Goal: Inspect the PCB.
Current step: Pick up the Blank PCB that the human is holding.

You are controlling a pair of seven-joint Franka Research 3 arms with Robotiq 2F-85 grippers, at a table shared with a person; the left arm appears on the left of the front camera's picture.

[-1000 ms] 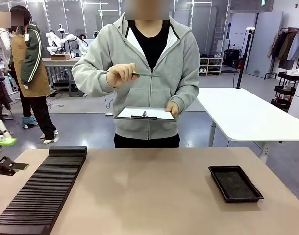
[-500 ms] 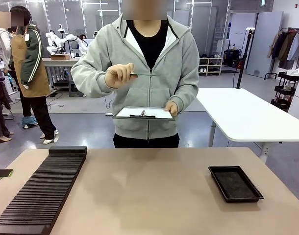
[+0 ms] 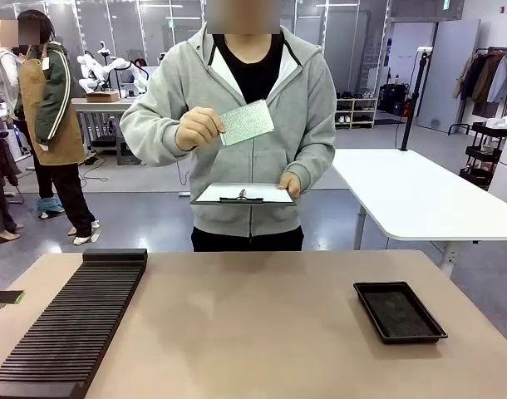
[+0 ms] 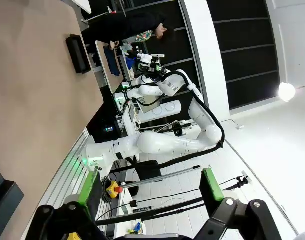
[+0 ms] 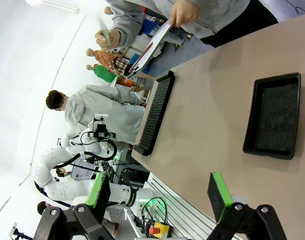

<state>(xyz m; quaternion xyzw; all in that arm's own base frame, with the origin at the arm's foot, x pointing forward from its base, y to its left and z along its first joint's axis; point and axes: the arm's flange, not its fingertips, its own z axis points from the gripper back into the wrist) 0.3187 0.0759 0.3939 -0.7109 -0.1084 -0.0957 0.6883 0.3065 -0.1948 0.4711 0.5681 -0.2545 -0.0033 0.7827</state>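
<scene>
You see the person at the far side of the table (image 3: pixel 262 332) holding the PCB (image 3: pixel 246 122) up at chest height. It is pinched by one edge in a raised hand (image 3: pixel 199 129), with its speckled green face turned toward your front camera and tilted a little. Below it, the person's other hand (image 3: pixel 292 184) carries a white clipboard (image 3: pixel 243 194) held flat (black clip at the near edge). The PCB sits above the clipboard and touches neither it nor the table.

On the table, a black slotted rack (image 3: pixel 79 320) lies at picture left and a shallow black tray (image 3: pixel 399 311) at picture right, well apart from each other.

Your left gripper (image 4: pixel 150 182) has its green-padded fingers spread wide with nothing between them. Your right gripper (image 5: pixel 158 192) is spread just as wide with nothing held, and its camera looks across the table at the tray and the rack.
</scene>
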